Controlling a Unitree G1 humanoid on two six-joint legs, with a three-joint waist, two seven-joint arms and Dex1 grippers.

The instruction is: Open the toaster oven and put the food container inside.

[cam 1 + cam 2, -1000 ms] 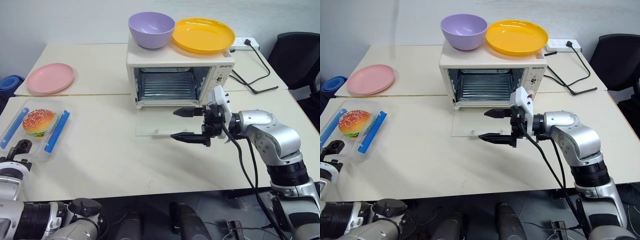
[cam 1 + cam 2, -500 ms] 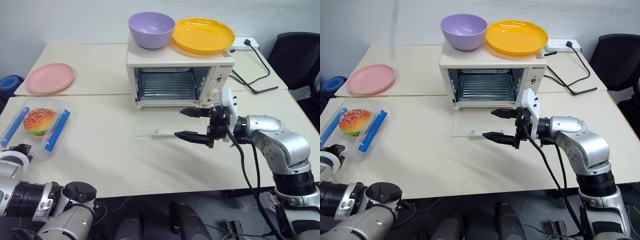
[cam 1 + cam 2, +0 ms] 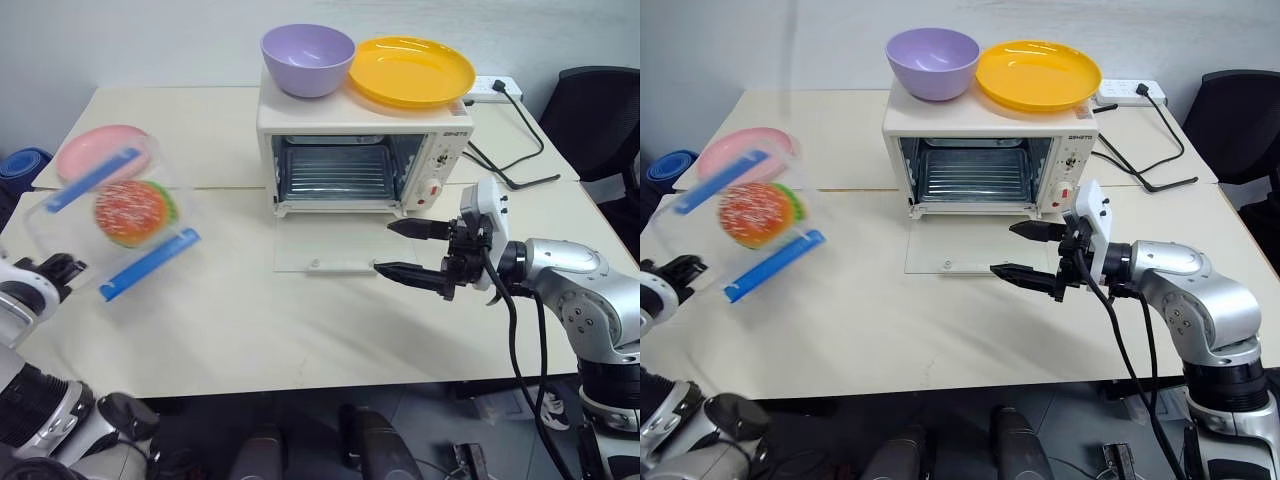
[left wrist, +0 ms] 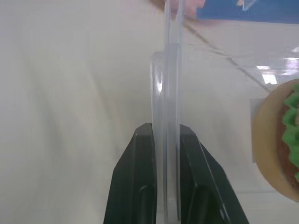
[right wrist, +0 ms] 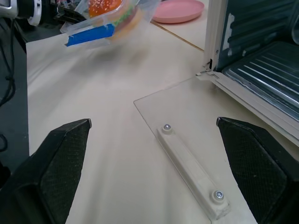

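Note:
The toaster oven (image 3: 360,140) stands at the back of the table, its glass door (image 3: 320,250) lying open and flat, the wire rack showing inside. The food container (image 3: 120,215), clear with blue clips and a toy burger (image 3: 133,212) inside, hangs tilted in the air at the left. My left gripper (image 4: 166,128) is shut on the container's thin clear wall, its black fingers (image 3: 55,268) showing below the box. My right gripper (image 3: 384,247) stands open just right of the door's handle (image 5: 189,170), nothing between its fingers.
A purple bowl (image 3: 307,58) and a yellow plate (image 3: 412,68) rest on top of the oven. A pink plate (image 3: 85,150) lies at the far left, partly behind the raised container. A power strip with cables (image 3: 490,85) and a black chair (image 3: 600,110) are at the right.
The left gripper has shut on the container's wall and lifted it off the table, tilting it up and towards the right. The open right gripper has drifted right, away from the door.

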